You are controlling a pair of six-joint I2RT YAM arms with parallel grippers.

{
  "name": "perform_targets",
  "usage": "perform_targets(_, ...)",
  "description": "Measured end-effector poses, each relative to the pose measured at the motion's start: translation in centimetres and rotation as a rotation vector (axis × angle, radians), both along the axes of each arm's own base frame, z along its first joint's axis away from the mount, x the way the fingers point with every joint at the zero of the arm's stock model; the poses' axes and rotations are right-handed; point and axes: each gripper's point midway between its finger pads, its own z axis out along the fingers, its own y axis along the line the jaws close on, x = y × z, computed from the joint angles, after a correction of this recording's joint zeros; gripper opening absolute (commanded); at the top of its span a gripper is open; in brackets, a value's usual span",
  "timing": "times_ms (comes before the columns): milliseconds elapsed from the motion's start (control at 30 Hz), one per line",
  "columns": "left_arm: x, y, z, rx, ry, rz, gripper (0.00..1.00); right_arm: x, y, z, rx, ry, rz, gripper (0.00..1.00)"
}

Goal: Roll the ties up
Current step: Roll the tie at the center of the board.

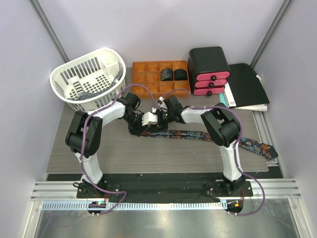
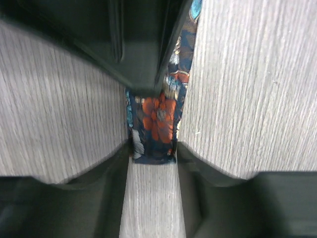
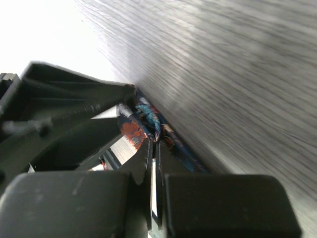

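Two risks: the left end effector [image 2: 153, 148], jaws apart astride the tie [image 2: 157, 116], may lose it — the right end effector [image 3: 153, 144], shut just beyond, could collide.

Bright even light overhead; wrist views blurred.

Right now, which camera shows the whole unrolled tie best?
Top external: nearly the whole tie shows, stretched across the table. Left wrist shows only its orange-flowered end; right wrist only a small blurred patch.

Robot lab: white-walled enclosure [image 1: 163, 25], aluminium rails [image 1: 54, 188]
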Motion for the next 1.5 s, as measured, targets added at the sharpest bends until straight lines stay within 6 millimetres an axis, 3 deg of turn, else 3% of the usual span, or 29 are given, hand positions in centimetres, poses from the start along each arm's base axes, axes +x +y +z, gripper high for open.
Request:
perform_targets(100,0.1,0.2,-0.1,0.004,0.002,0.009,0.62,-0.1,-0.3,-0.2,-0.011,-0.001,0.007,0.01)
perform_targets(267,0.4,0.9,0.0,-0.032,0.008,0.058,0.72,-0.1,-0.6,-0.5,-0.018,-0.01,0.016,0.01)
perform_targets(500,0.1,0.8,0.6,-0.069,-0.008,0.079,0.72,-0.1,-0.8,-1.0,0.007,-0.047,0.017,0.01)
perform_targets(733,-0.3,-0.1,0.1,-0.048,-0.005,0.073,0.63,0.0,-0.7,-1.1,0.057,-0.121,0.014,0.01)
perform_targets(967,0.3,-0.4,-0.2,-0.031,-0.034,0.073,0.66,0.4,-0.1,-0.9,0.071,-0.189,0.02,0.01)
perform_targets(1100,0.4,-1.4,-0.3,-0.017,-0.069,0.049,0.58,0.5,0.0,-0.9,0.072,-0.204,0.026,0.01)
perform_targets(1200,0.3,-2.2,-0.4,-0.003,-0.094,0.021,0.44,0.4,0.0,-0.9,0.073,-0.199,0.022,0.01)
perform_targets(1233,0.3,-2.3,-0.4,0.003,-0.103,0.012,0.35,0.4,0.0,-0.8,0.073,-0.194,0.019,0.01)
perform_targets(1300,0.3,-2.3,-0.5,0.017,-0.114,-0.001,0.28,0.3,0.0,-0.8,0.07,-0.172,0.01,0.01)
perform_targets(1433,0.3,-2.2,-0.5,0.024,-0.124,-0.009,0.22,-0.3,-0.1,-0.5,0.053,-0.114,-0.011,0.02)
perform_targets(1500,0.2,-2.2,-0.5,0.023,-0.131,-0.011,0.18,-0.5,-0.1,-0.4,0.047,-0.082,-0.024,0.1)
